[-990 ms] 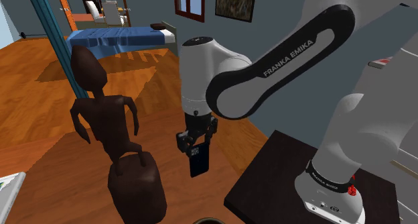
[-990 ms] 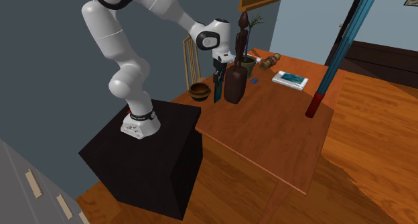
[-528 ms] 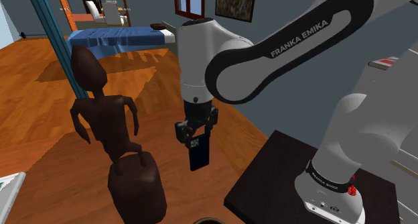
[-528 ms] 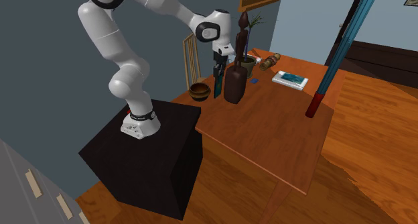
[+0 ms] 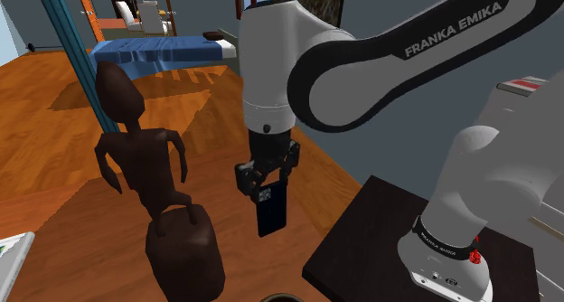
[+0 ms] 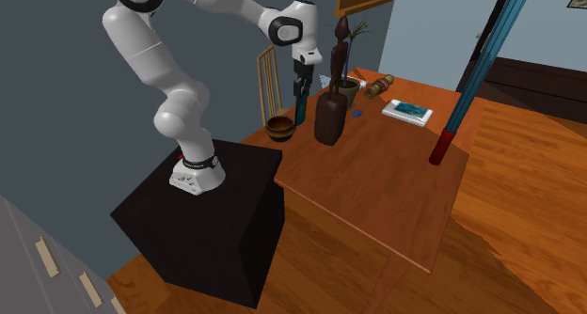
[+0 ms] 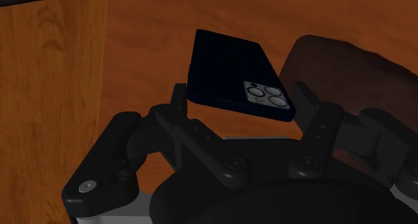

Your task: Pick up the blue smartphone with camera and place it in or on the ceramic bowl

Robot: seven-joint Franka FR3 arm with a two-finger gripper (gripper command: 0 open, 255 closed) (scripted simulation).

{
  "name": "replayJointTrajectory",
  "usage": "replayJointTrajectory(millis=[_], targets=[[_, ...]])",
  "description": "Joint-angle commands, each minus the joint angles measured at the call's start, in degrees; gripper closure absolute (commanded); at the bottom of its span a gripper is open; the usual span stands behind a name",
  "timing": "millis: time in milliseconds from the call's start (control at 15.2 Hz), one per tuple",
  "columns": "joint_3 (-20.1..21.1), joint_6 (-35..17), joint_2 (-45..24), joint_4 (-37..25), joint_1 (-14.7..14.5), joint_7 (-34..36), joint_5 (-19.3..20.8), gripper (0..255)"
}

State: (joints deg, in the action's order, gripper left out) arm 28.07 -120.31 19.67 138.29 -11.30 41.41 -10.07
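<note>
On the wooden table (image 6: 395, 180), a dark carved figure (image 6: 329, 115) stands to the second exterior view's right of the brown bowl (image 6: 279, 127). The gripper (image 5: 263, 181) clasps the dark blue smartphone (image 5: 269, 214) upright in the air near the bowl. The pickup looks done; setting it in the bowl remains.

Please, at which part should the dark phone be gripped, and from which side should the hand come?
Grip the phone across its two long edges at the camera end, coming from above that end. It is a thin, narrow slab, and it hangs upright under the hand in just this grip.
</note>
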Motion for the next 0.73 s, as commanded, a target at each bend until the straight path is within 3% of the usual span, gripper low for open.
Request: replayJointTrajectory(millis=[0, 660], targets=[[1.4, 1.4, 1.6, -0.1, -1.4, 2.2, -1.2, 255], [9.6, 7.8, 5.0, -4.8, -7.4, 14.9, -5.6, 255]])
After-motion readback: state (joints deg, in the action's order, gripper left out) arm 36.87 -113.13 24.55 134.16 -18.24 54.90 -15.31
